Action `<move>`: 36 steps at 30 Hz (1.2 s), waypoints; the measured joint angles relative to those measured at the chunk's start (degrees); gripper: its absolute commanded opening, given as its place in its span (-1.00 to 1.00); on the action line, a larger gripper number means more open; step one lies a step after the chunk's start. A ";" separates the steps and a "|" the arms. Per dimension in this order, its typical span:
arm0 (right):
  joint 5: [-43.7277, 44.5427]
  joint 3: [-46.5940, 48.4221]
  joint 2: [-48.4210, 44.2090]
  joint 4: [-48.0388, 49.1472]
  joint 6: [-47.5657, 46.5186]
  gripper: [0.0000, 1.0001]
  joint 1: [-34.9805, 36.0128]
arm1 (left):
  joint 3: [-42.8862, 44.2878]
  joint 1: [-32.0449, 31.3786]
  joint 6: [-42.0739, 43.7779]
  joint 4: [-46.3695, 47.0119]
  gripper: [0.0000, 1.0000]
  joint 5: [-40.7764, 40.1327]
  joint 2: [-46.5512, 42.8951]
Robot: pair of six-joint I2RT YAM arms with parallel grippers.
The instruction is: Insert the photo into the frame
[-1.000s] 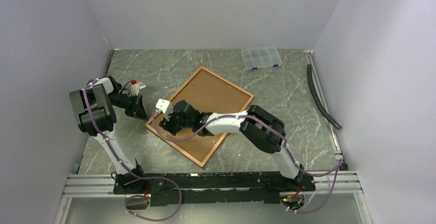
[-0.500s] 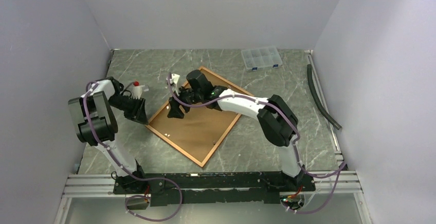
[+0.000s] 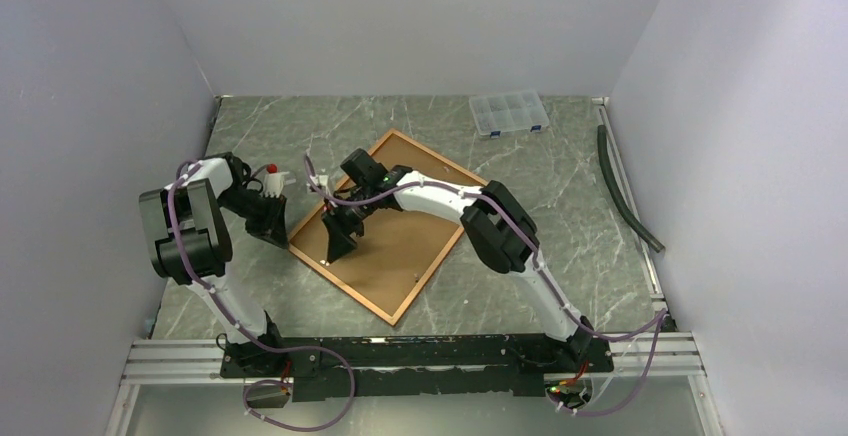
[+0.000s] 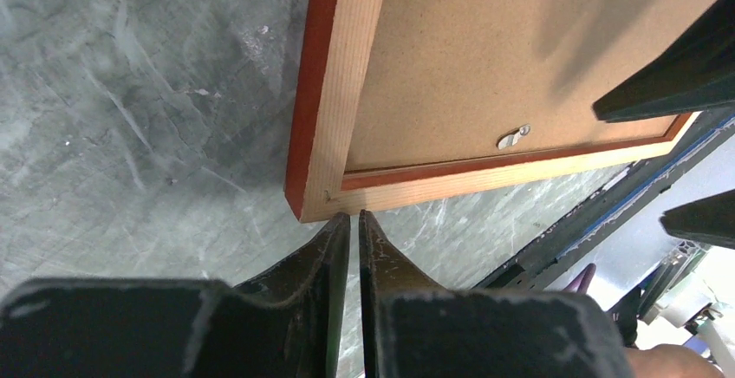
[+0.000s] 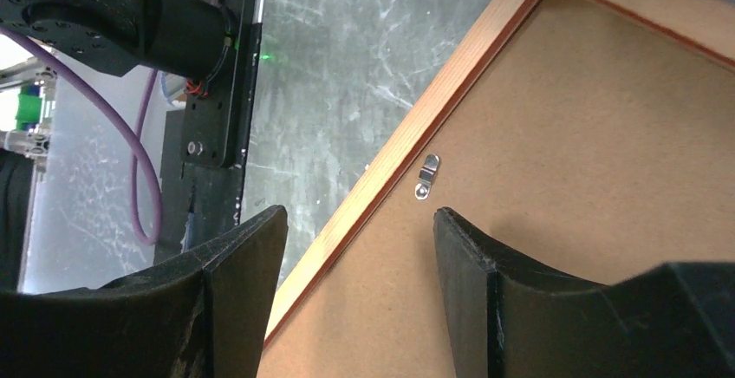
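The frame [image 3: 452, 178] lies face down on the table, its thin reddish-brown border around a plain brown backing board [image 3: 400, 236]. The photo is hidden. My left gripper [image 3: 280, 234] is shut and empty, its tips touching the frame's left corner [image 4: 322, 198] in the left wrist view [image 4: 354, 217]. My right gripper [image 3: 335, 248] hangs open just above the board near the frame's left edge. In the right wrist view [image 5: 355, 222] its fingers straddle the border [image 5: 416, 127], close to a small metal clip [image 5: 427, 174].
A small clear compartment box [image 3: 509, 113] sits at the back right. A black hose [image 3: 625, 191] lies along the right wall. The arms' mounting rail [image 3: 400, 351] runs along the near edge. Another metal clip [image 4: 513, 138] sits on the board.
My right gripper swung from the frame's left edge up towards its far corner, then came back down over the left part of the board. My left gripper has hardly moved.
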 measured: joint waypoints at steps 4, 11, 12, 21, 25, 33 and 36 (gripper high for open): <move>-1.07 1.33 2.29 -2.05 0.00 0.32 0.66 | 0.17 0.00 -0.83 0.00 -0.66 -0.17 0.28; -1.01 1.51 3.98 0.55 2.78 0.31 2.29 | 0.17 -0.02 -0.85 0.00 -0.68 -0.20 0.28; -0.96 1.51 4.22 1.38 3.45 0.31 2.45 | 0.17 0.00 -0.85 0.00 -0.69 -0.20 0.28; 0.39 1.51 5.31 5.73 7.28 0.29 2.45 | 0.17 0.00 -0.83 0.02 -0.70 -0.17 0.44; 1.01 1.22 5.35 5.88 7.56 0.28 2.43 | 0.22 0.00 -0.83 0.00 -0.71 -0.15 0.57; 1.79 0.81 5.35 5.75 7.13 0.27 2.56 | 0.35 0.00 -0.85 -0.09 -0.73 -0.17 0.72; 1.79 0.81 5.35 5.62 6.47 0.27 2.75 | 0.35 0.00 -0.83 -0.09 -0.74 -0.17 0.76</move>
